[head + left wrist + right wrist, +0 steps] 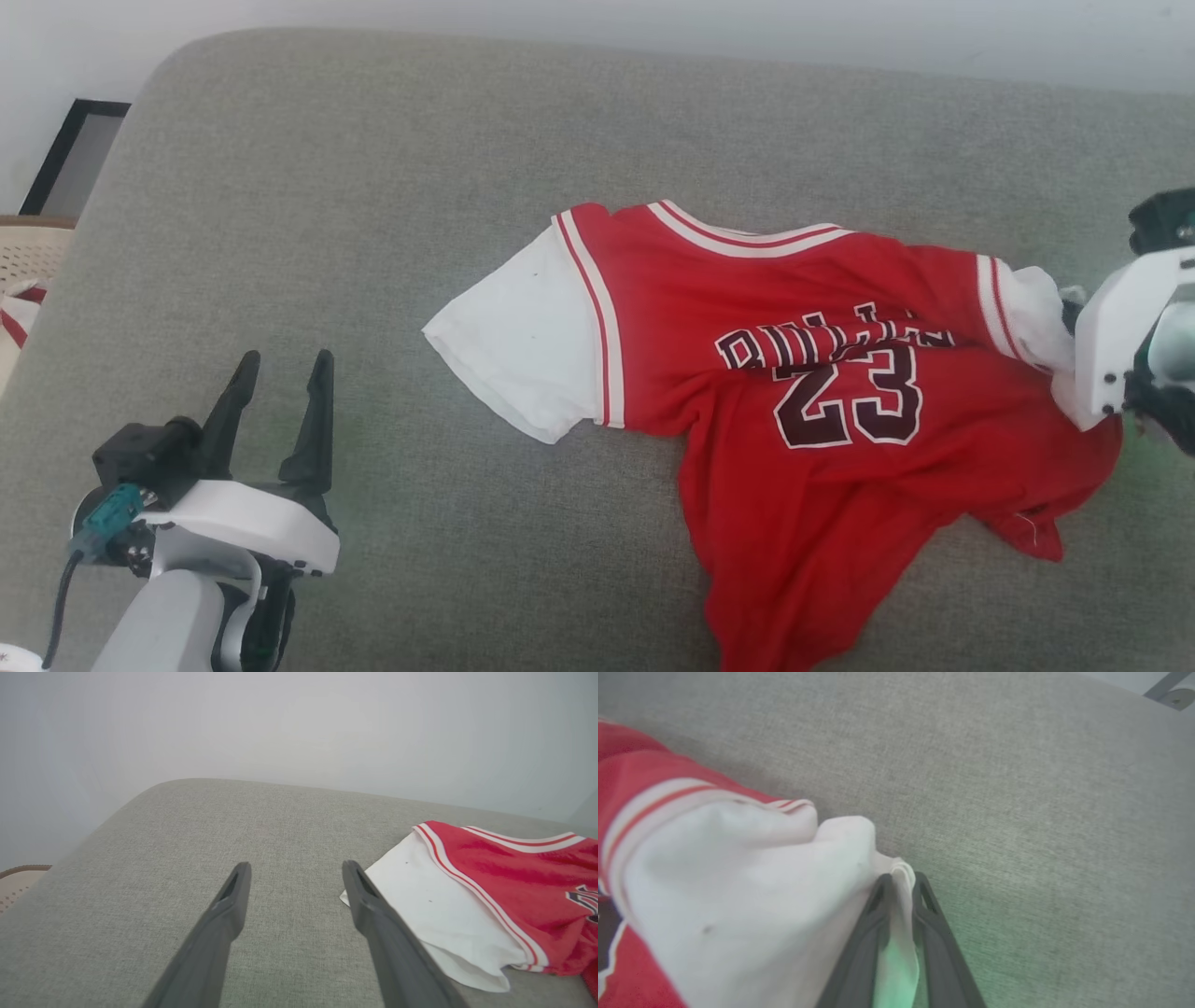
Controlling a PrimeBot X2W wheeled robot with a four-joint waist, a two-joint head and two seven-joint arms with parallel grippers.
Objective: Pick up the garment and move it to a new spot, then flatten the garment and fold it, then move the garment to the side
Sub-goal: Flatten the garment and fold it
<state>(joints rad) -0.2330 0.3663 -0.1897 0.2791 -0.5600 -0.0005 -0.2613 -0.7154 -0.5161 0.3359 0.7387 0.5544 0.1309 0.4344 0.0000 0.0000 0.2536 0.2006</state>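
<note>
Garment [747, 280] lying front-up and rumpled on the grey cushion [373, 187], hem bunched. One white sleeve [738, 882] is pinched between the nearly closed fingers of the right gripper [902, 882]; the left gripper [287, 359] stands spread and empty, near the other sleeve [434, 905]. Flattening is judged to be in hand; next, the bunched hem must be drawn straight.

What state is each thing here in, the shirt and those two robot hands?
shirt: front up, rumpled, unfolded, lying on the grey cushion.
left hand: open, holding nothing, apart from the shirt.
right hand: pinched shut on the shirt's bunched white sleeve.
</note>
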